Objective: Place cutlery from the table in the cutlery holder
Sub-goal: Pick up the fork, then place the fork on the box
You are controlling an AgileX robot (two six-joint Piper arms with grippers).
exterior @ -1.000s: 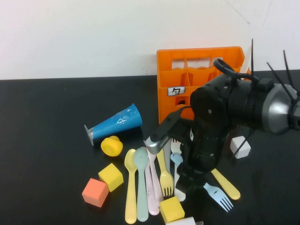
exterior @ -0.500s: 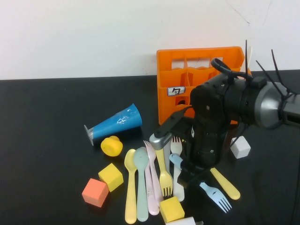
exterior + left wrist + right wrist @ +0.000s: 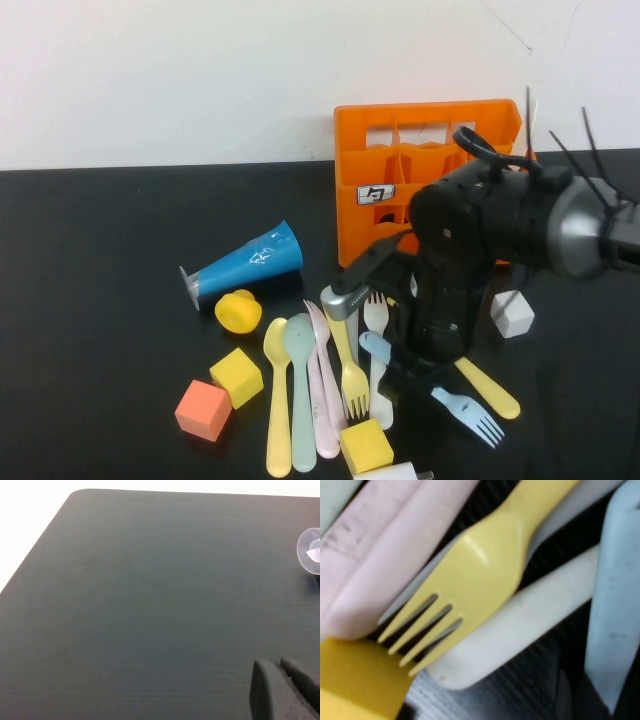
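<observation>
The right arm is reaching down over the pile of cutlery near the front of the black bench (image 3: 90, 300), its dark body covering part of the pile, and the right gripper (image 3: 405, 375) is hanging low just beside the light blue fork (image 3: 462, 408) and the white handle (image 3: 379, 395); whether its jaws are open or closed I cannot tell, since the arm is hiding them in the high view and the right wrist view is not showing them clearly. In that close view a yellow fork (image 3: 470, 575) is lying across a white handle (image 3: 520, 630) with pink pieces (image 3: 385, 565) alongside and its tines reaching toward a yellow cube (image 3: 355, 680). On the bench a yellow spoon (image 3: 277, 400), a grey-green spoon (image 3: 301, 390), pink cutlery (image 3: 322, 390) and the yellow fork (image 3: 351, 375) are lying side by side, with a yellow handle (image 3: 490, 390) off to the right. The orange cutlery holder (image 3: 425, 165) is standing upright behind the arm, at the back of the bench. A blue cone (image 3: 245, 262) is lying on its side to the left. The left gripper (image 3: 285, 692) is hovering over bare bench, apart from the cutlery, its jaws closed together.
</observation>
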